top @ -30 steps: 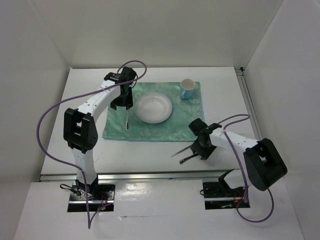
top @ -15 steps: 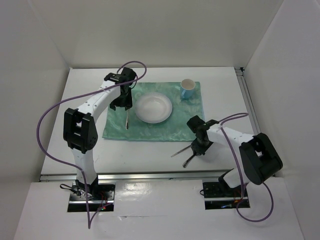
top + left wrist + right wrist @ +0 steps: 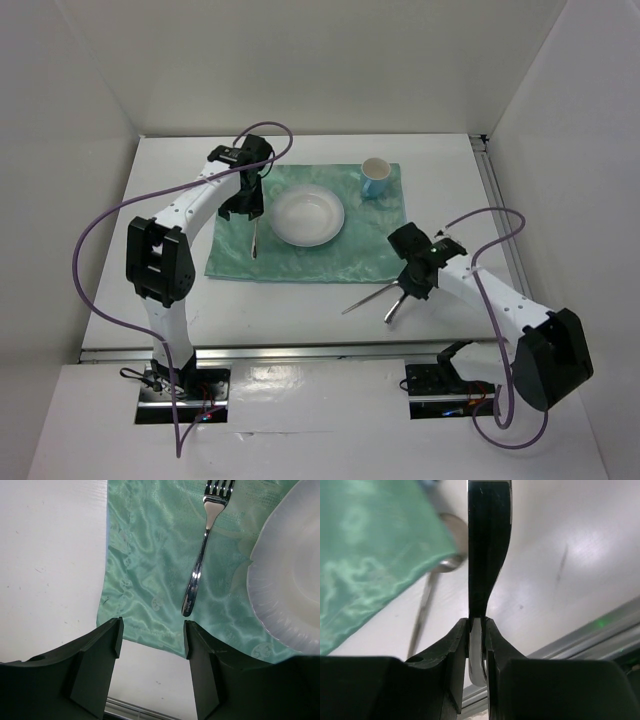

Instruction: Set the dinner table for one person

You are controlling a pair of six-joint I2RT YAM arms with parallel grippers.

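overhead, the dinner table (image 3: 450, 180) is a white rectangle ahead of both arm bases, its long axis running nine to three o'clock. a green placemat (image 3: 330, 260) lies squared to it near the centre. on the placemat a white plate (image 3: 307, 215) sits in the middle. a fork (image 3: 200, 565) lies at the plate's nine o'clock, tines toward twelve and handle toward six, and a blue cup (image 3: 375, 177) stands at about two o'clock.

the left gripper (image 3: 152, 635) hangs by the fork's tine end, jaws apart with nothing between them, which suggests the fork has been let go where it belongs.

at the plate's four o'clock, off the placemat on bare table, the right gripper (image 3: 477, 625) is clenched on a flat metal utensil (image 3: 487, 545) (probably the knife, though edge-on i cannot be sure). it is pinched near one end, which leaves the rest free to lay down. seen from above, it slants from one o'clock at the jaws to seven o'clock. a spoon (image 3: 365, 300) lies beside it on the table, likely waiting its turn.
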